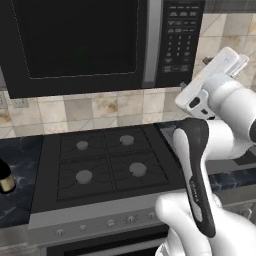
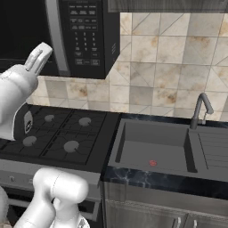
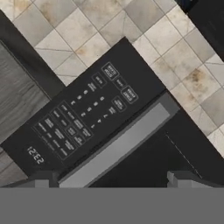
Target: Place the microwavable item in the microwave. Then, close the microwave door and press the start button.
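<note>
You are at the last step: press the start button. The microwave door [image 1: 75, 42] fills the upper left of the left base view and looks shut flat, so I think the green mug is inside; you can't see it through the dark window, so I can't be sure. The gripper [image 1: 235, 62] sits at the right side of that view, beside the keypad panel [image 1: 179, 40] but not touching it. In the right base view the gripper [image 2: 40, 57] is at the upper left, just in front of the grey door handle [image 2: 55, 38]. In the hand view the two finger tips [image 3: 43, 179] stand wide apart at the bottom, with nothing between them. The keypad panel [image 3: 83, 116] lies slanted across the middle of the hand view, with the little clock near the lower left. The buttons are tiny and I can't read which one is start. Go slow. Close the fingers first, so one small tip does the pushing. Line it up with one button, then push straight in, softly. Keep away from the door handle, so you don't pull the door open.
</note>
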